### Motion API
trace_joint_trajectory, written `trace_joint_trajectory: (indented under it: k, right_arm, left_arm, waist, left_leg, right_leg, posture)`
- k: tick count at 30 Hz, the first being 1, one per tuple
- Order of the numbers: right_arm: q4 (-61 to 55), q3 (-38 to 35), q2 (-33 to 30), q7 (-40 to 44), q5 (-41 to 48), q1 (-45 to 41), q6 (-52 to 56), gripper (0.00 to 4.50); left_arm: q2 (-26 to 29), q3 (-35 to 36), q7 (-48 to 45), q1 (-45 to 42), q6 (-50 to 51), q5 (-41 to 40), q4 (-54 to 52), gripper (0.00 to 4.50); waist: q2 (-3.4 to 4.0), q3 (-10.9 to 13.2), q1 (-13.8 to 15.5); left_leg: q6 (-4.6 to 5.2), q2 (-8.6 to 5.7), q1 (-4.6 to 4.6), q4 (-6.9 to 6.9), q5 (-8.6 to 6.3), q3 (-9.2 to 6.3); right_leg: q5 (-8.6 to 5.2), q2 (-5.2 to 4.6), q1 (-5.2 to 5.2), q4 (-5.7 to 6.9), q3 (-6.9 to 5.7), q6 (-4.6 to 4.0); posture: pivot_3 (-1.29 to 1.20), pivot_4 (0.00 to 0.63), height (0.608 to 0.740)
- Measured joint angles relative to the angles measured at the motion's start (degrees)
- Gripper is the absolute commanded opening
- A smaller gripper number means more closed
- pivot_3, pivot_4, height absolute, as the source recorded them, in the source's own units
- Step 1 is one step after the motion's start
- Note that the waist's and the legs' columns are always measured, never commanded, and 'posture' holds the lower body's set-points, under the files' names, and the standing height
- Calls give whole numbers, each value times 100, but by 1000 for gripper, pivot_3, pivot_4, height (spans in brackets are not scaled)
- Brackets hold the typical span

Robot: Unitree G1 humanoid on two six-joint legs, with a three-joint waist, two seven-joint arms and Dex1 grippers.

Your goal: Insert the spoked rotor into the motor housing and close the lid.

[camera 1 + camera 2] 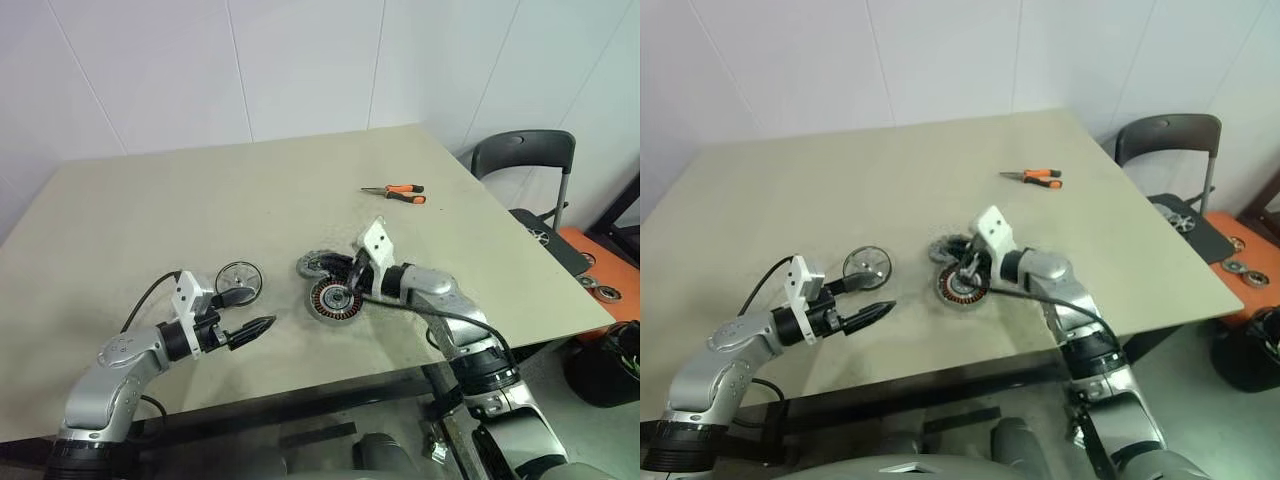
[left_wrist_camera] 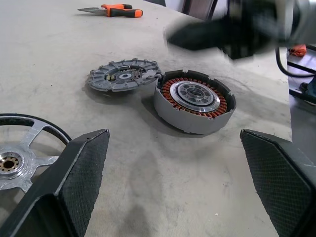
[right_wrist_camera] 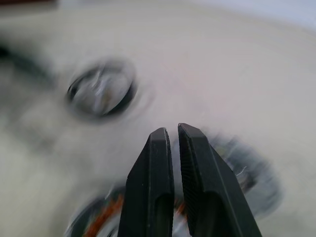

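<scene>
White wall panels back a beige table (image 1: 200, 210) that holds all three parts. The housing (image 1: 334, 299) lies at lower centre of the left eye view, windings up and cavity empty. The lid (image 1: 316, 266) lies flat just behind it, its edge touching or nearly touching the housing wall. The rotor (image 1: 239, 280) lies to the left, well apart from both. Orange pliers (image 1: 396, 192) lie at upper right, clear of the work.

Your right gripper (image 1: 352, 282) is clenched on nothing and hovers just over the housing's far rim, beside the lid. Your left gripper (image 1: 252, 310) is spread wide and empty, near the rotor.

Hazards from here:
- Lowering the closed right fingers can strike the copper windings or push the housing off its spot.
- A sideways sweep can ride the lid onto the open housing before the rotor is in.
- The rotor lies flat; a shallow left-hand approach can skid it away instead of gripping the rim.
</scene>
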Motion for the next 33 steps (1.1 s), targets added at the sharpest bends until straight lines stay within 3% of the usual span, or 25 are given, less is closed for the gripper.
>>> trace_joint_trajectory:
  k: [7, 18, 20, 24, 33]
  right_arm:
    - [338, 147, -13, 44, -230, 171, -482, 380]
    - [53, -1239, 533, -186, 1361, -458, 1305, 380]
    - [26, -1061, 466, -178, 1244, -423, 1282, 380]
    - [-74, 44, -103, 137, 365, 169, 589, 380]
    - [301, -97, 75, 42, 258, 160, 207, 380]
  left_arm:
    - [-3, 0, 1, -2, 1, -1, -10, 4500]
    - [-4, 1, 17, 54, 6, -2, -79, 4500]
    - [-6, 0, 19, 52, 7, -3, -84, 4500]
    - [-6, 2, 24, 50, 8, -4, -82, 4500]
    - [-15, 3, 30, -6, 8, -4, -67, 4500]
  waist:
    - [-12, -11, -20]
    - [2, 2, -16]
    - [3, 2, -15]
    - [1, 1, 20]
    - [-2, -2, -7]
  left_leg:
    - [0, 2, 36, 5, 0, 1]
    - [0, 2, 3, -3, 0, -4]
    - [0, 1, -3, -3, 0, -2]
    - [1, -1, -8, -2, -1, 1]
    - [1, 0, 10, 13, 0, 4]
  right_leg:
    - [-23, 3, 38, 7, 1, 5]
    - [1, 2, -5, 11, -1, -2]
    - [1, 1, -8, 5, 0, -2]
    - [-2, -3, -5, -9, 0, 3]
    - [-4, 1, 14, 5, 3, 1]
  posture:
    - [0, 0, 740]
    - [0, 0, 740]
    - [0, 0, 740]
    - [0, 0, 740]
    - [0, 0, 740]
